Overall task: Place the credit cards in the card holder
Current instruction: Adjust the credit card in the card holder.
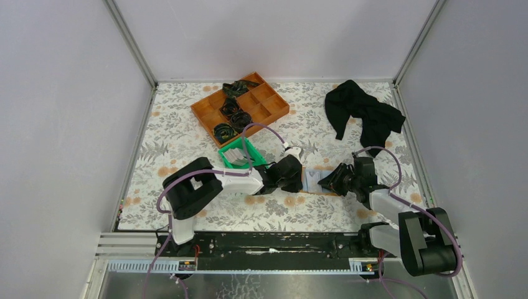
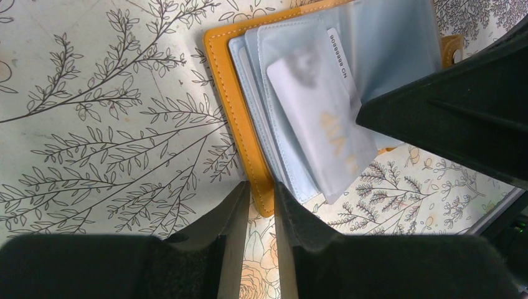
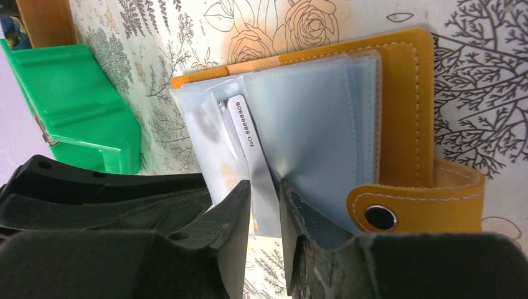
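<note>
**mako:** ok, where's the card holder (image 2: 227, 93) for everyone? We've got it lying open on the flowery tabletop (image 2: 93, 124), right between the two arms. Orange cover is underneath and the pale blue sleeves are fanned on top.

**rj:** yep, same for us. The snap tab (image 3: 423, 199) hangs off one edge, unsnapped. We also see one credit card (image 2: 311, 118). It's whitish, with a number strip along one side and "VIP" on the face. It's tucked in among the sleeves with one end poking out, but we can't tell how deep it sits in a pocket.

**mako:** and the right claw (image 3: 264, 193)? We read it as still open over that poking-out end, since the card runs straight into the slit between the fingers.

**rj:** agreed. The left claw (image 2: 260, 193) is trickier. Its fingers are nearly together with a thin gap, and a corner of the orange cover sits right at the mouth. We can't tell if it's actually gripping the cover or not.

**mako:** for the surroundings, the green bin (image 3: 75, 99) is just beside the holder. The orange compartment tray (image 1: 268, 93) is farther back, and the black cloth (image 1: 364, 112) is at the back right.
</note>
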